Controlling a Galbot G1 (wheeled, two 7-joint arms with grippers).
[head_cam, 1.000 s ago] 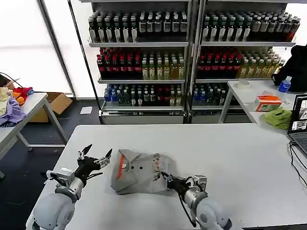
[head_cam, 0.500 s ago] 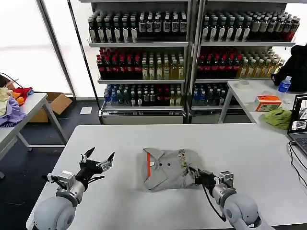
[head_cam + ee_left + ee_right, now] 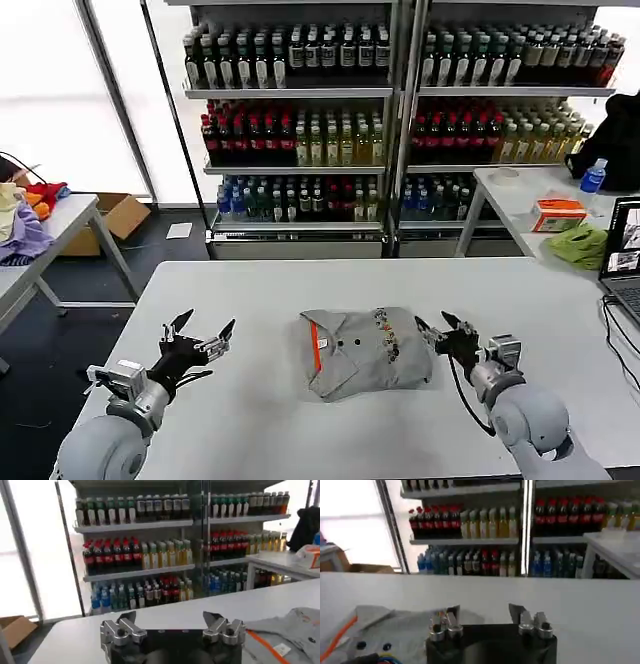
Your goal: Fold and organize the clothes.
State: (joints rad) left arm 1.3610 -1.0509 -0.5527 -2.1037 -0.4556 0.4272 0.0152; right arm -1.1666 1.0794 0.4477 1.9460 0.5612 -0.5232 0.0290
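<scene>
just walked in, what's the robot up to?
It's folding clothes. A folded grey shirt lies mid-table, orange-lined collar toward the robot's left. The right gripper is open right at the shirt's edge, holding nothing. The left gripper hangs open over bare table off to the shirt's left.

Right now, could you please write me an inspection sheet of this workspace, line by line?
Surface: white table, bare around the shirt.
Job's things: one folded grey shirt lies at the table's middle, orange neck lining and dark buttons up, chest print toward the right arm.
Clutter: laptop on the table's right edge.
Grippers: left gripper hovers apart from the shirt, jaws open; right gripper sits beside the shirt's right edge, jaws open, holding nothing.
Cables: black cables by the laptop.
Surroundings: bottle shelves behind; side table with lime-green cloth; heap of coloured fabrics on the left; cardboard box on the floor.
</scene>
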